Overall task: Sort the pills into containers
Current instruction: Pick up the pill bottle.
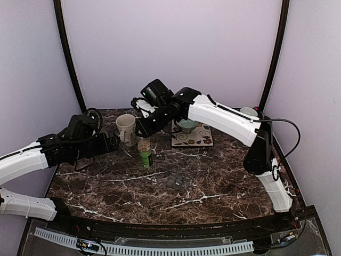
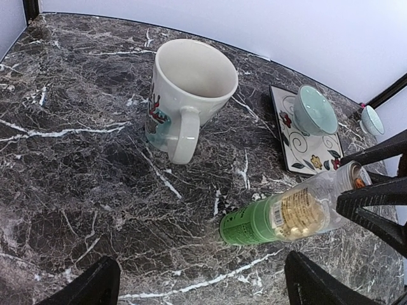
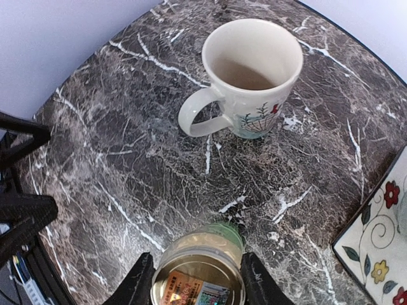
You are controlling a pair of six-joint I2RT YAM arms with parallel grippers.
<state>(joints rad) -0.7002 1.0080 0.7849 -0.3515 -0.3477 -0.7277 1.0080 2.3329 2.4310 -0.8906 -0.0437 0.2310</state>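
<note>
Right wrist view: straddles the upright pill bottle [image 3: 198, 286] beside the mug [image 3: 253, 76] with right gripper [image 3: 196, 260] jaws, clamped or not unclear, left gripper [image 2: 203, 289] jaws released, pills [image 2: 296, 215] inside, containers [image 1: 178, 180] toward the worktop's far edge.

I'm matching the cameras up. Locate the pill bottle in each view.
Top view: bottle, left of centre, beside the mug.
Left wrist: bottle, lower right.
Right wrist: bottle, bottom centre, between the right pincer's fingers.
Shared landmark: the mug.
</note>
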